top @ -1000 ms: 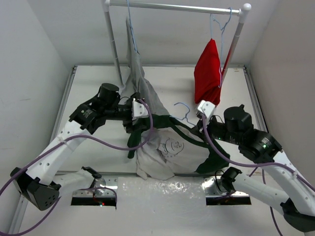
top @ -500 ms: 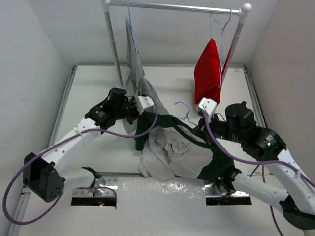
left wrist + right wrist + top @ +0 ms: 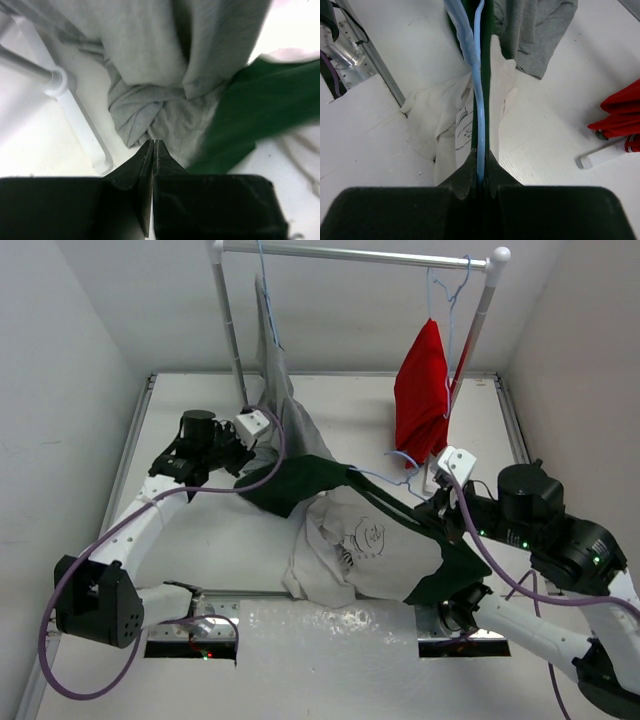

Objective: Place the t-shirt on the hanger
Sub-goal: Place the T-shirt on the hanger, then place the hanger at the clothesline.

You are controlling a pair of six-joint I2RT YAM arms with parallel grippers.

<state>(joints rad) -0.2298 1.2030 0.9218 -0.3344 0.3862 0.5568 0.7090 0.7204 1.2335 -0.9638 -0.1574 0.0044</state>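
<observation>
R claw clenched on hanger wire, dk green cloth alongside it. L claw clenched, tips over grey garment; green sleeve just beside one finger, can't tell if pinched. T-shirt lies on table btwn arms, white front w/ print up, one green sleeve stretched twd L claw, other side by R claw. Red garment hangs on rack.

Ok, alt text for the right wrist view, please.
The right gripper is shut on the hanger, whose pale-blue wire runs up the frame against the t-shirt. A grey garment lies beyond; a red garment shows at right.
</observation>
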